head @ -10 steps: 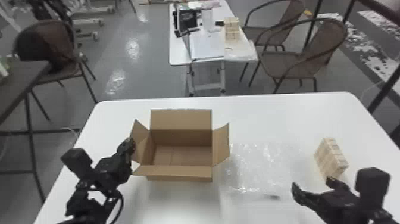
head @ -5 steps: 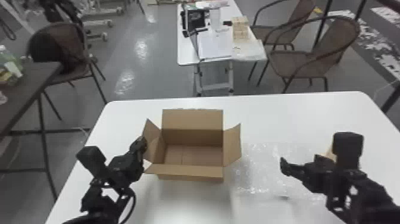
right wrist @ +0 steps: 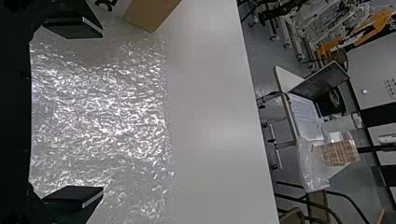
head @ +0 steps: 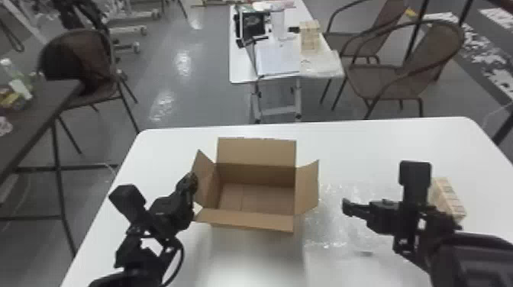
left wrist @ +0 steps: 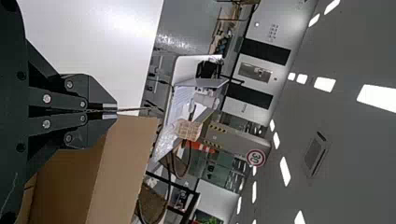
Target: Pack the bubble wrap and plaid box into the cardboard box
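Bubble wrap [head: 336, 225], one: laid flat beside cardboard box [head: 248, 220], one; judged light, soft, slippery, best pinched at an edge. Plaid box [head: 451, 198], one: set on the surface [head: 381, 149]; likely stiff, best gripped across its sides. Left gripper [left wrist: 109, 111]: clamped on one flap [head: 204, 172] of four. Right gripper [right wrist: 97, 113]: spread, empty, above the wrap.

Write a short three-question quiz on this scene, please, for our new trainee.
1. True or false: the bubble wrap lies on the white table, outside the cardboard box.
2. Choose one. The right gripper's fingers are: A) pinching the plaid box; B) wide apart; C) pressed together.
3. Fill in: the left gripper's fingers are shut on a ____ of the cardboard box.

Key: 1 true; 2 B; 3 flap.
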### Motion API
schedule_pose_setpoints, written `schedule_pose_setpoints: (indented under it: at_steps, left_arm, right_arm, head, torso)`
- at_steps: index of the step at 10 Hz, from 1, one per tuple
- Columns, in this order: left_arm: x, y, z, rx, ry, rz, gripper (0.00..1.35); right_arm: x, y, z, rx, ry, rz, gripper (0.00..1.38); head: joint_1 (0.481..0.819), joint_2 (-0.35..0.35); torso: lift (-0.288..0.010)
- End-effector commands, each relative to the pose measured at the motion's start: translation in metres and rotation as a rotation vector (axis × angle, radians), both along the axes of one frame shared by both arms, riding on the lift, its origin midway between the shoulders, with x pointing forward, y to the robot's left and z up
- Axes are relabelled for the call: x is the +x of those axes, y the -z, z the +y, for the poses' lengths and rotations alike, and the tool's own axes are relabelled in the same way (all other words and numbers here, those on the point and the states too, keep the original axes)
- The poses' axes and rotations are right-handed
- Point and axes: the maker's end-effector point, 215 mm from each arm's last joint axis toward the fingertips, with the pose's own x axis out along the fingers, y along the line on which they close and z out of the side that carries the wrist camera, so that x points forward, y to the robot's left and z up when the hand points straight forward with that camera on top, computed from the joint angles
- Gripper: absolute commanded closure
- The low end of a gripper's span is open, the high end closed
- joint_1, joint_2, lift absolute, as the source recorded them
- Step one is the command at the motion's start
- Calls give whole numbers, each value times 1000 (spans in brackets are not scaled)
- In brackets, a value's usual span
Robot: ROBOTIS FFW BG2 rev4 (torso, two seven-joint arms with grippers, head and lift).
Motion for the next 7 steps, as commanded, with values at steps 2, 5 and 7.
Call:
schedule_pose_setpoints:
  at_steps: [2, 5, 7]
  left_arm:
    - [5, -5, -7, -4, 12, -8, 1207]
    - [9, -6, -14, -5, 28, -4, 1207]
    - [12, -8, -15, -3, 29, -5, 1207]
  right_arm:
    - [6, 9, 23, 18, -38, 65, 111]
    - [-1, 27, 12, -50, -45, 186, 110]
    - [-2, 31, 8, -86, -51, 214, 114]
  head:
    - [695, 148]
    - [695, 151]
    - [695, 143]
  torso:
    - [-44]
    - [-44]
    - [-44]
